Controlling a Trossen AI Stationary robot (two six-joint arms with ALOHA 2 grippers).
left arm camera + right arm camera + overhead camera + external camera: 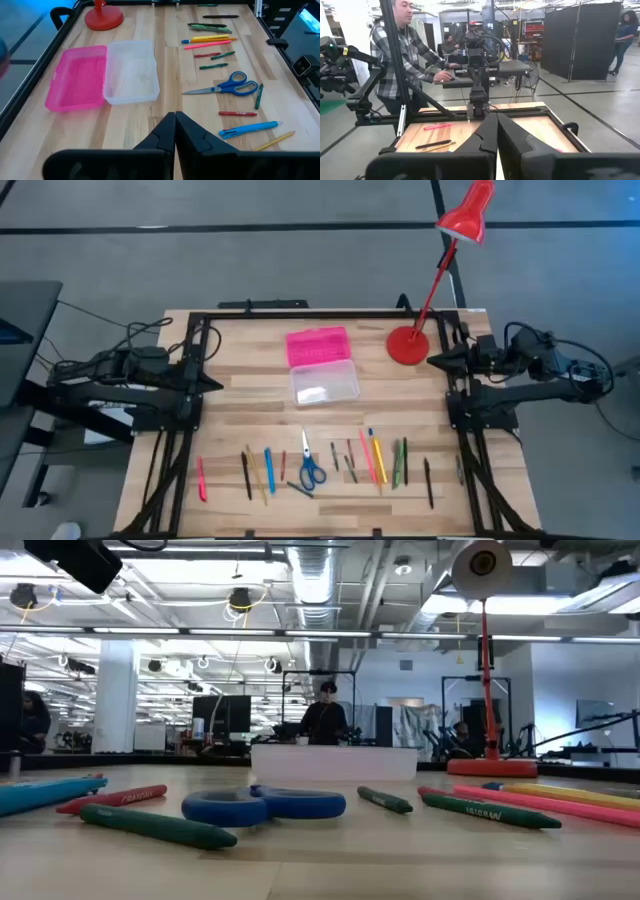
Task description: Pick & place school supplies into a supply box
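Note:
The supply box lies open at the table's middle, far half: pink lid point(318, 345) flat beside the clear base point(324, 384), also lid point(77, 76) and base point(131, 71). Pens and pencils lie in a row along the near edge point(375, 460). The blue-handled scissors point(311, 468) rest flat among them, also scissors point(230, 86). My left gripper point(175, 120) is shut at the left edge, touching nothing. My right gripper point(496, 122) is shut at the right edge, touching nothing.
A red desk lamp stands with its round base point(407, 345) on the far right of the table, its head point(467, 216) reaching past the far edge. A black frame borders the table. People show in the room beyond. Bare wood lies between box and pens.

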